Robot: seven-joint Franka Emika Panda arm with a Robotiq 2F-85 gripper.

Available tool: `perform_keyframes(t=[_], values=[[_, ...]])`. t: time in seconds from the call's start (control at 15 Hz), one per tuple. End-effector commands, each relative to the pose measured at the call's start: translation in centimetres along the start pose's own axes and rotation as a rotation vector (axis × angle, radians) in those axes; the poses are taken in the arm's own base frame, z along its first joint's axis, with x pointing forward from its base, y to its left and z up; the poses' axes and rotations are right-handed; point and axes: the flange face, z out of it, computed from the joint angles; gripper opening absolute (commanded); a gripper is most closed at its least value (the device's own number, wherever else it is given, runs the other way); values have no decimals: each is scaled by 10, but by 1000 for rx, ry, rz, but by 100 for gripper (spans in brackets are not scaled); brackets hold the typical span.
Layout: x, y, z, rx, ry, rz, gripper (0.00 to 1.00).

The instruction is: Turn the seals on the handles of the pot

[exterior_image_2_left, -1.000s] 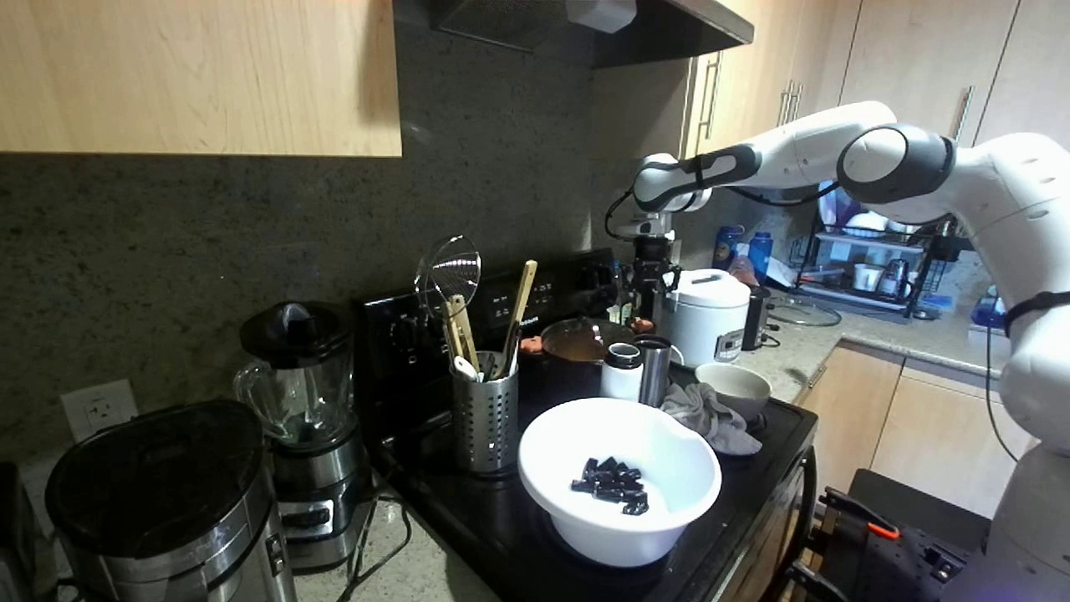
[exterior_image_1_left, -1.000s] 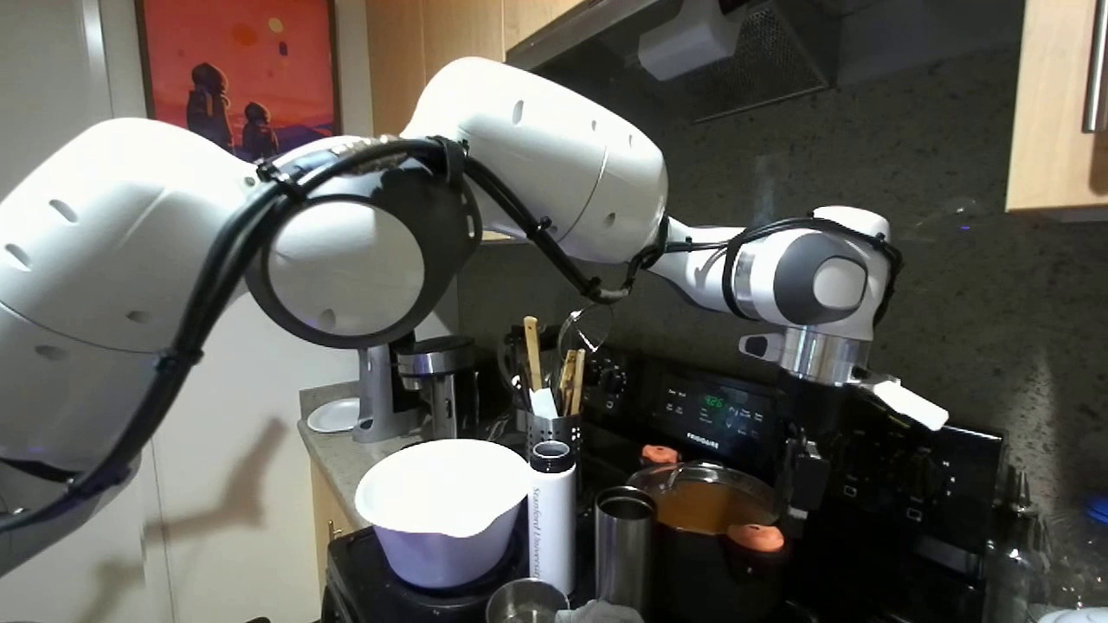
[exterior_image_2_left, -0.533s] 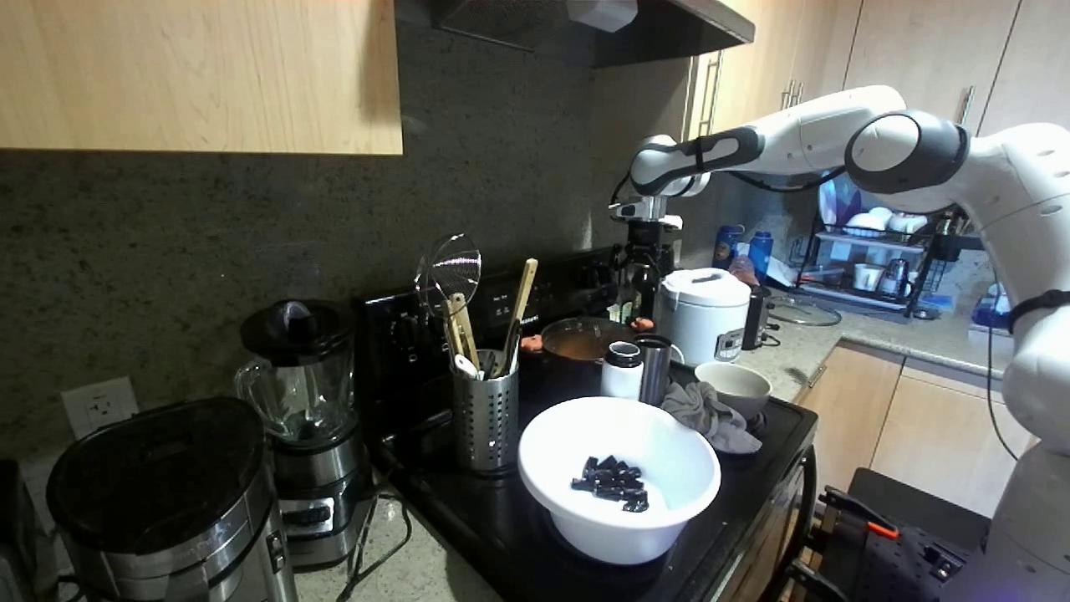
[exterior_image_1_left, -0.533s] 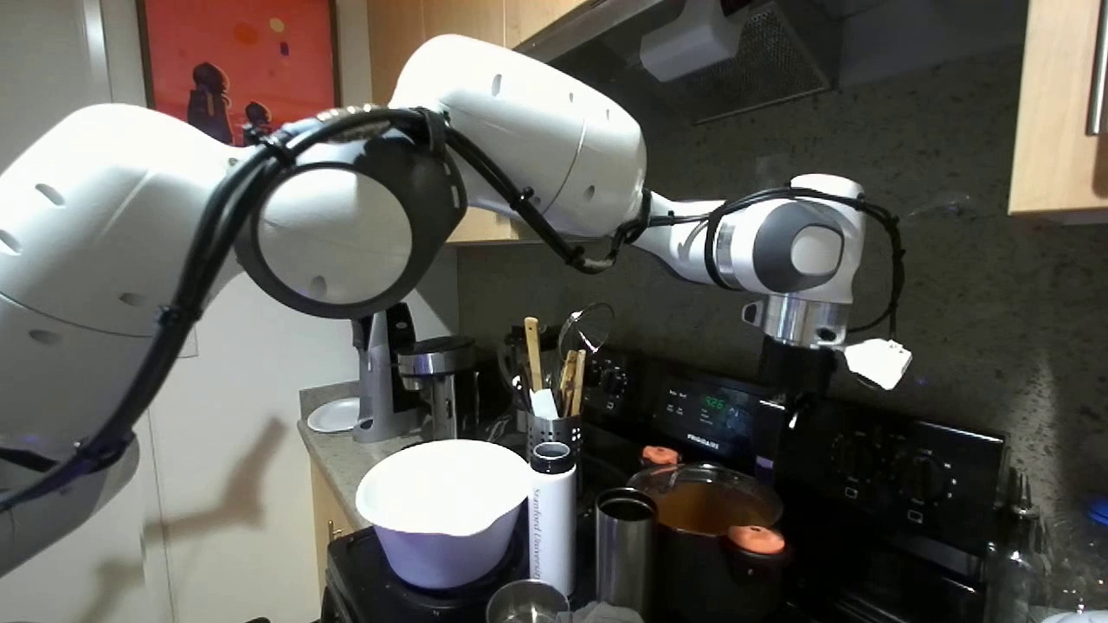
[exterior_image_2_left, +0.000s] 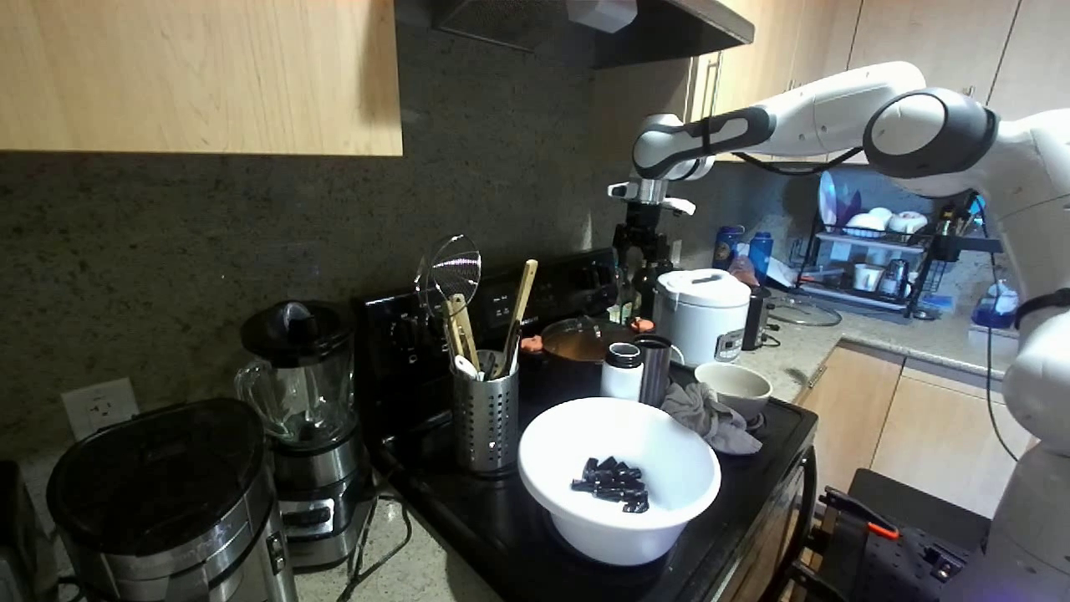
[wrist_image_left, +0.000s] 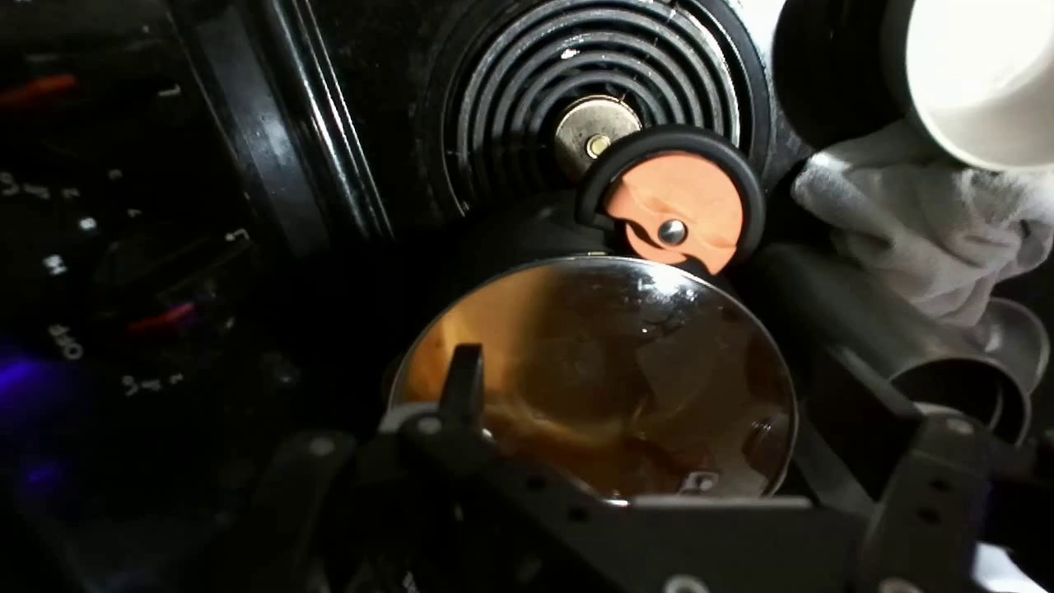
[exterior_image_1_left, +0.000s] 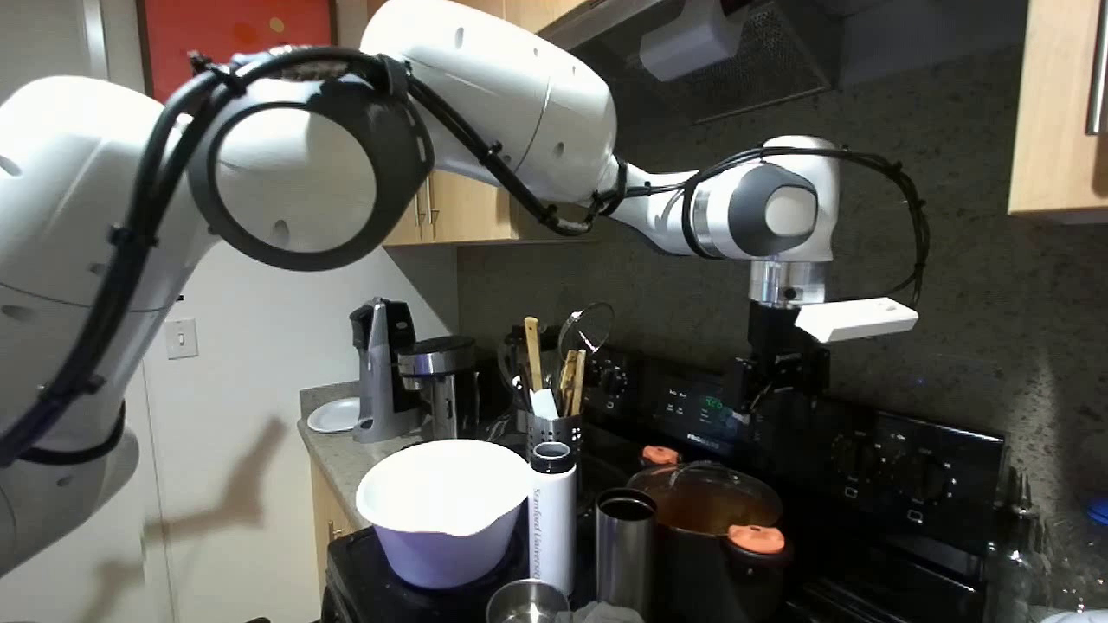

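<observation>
While the gripper [wrist_image_left: 655, 354] hangs above the pot [exterior_image_1_left: 710, 575] on the stove [exterior_image_2_left: 501, 527], its fingers [wrist_image_left: 464, 387] are spread wide. In an exterior view, orange seals [exterior_image_1_left: 756, 539] sit on the pot's near-right and far-left handles [wrist_image_left: 671, 140]. Left, past a steel tumbler [exterior_image_1_left: 626, 554], a white bottle [exterior_image_1_left: 554, 515] reads "Stanford Universit…"; far back, the panel [exterior_image_1_left: 675, 414] says "FRIG…", rest's blurry.

White bowl [exterior_image_2_left: 619, 535] — black pieces [exterior_image_2_left: 613, 482] inside, blender [exterior_image_2_left: 308, 439]
</observation>
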Motion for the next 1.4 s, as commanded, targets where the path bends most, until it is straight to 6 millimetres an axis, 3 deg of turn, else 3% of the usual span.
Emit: perform_keyframes(t=[0.0,0.33,1.0,1.07,1.13,1.33], values=[[11,-17,-20,-67,-24,186,100],[27,-31,-25,-92,-64,327,100],[49,-61,-21,-58,-121,421,100],[49,-62,-18,-53,-121,425,100],[47,-50,-16,-38,-115,400,100],[47,-52,-13,-32,-118,400,100]])
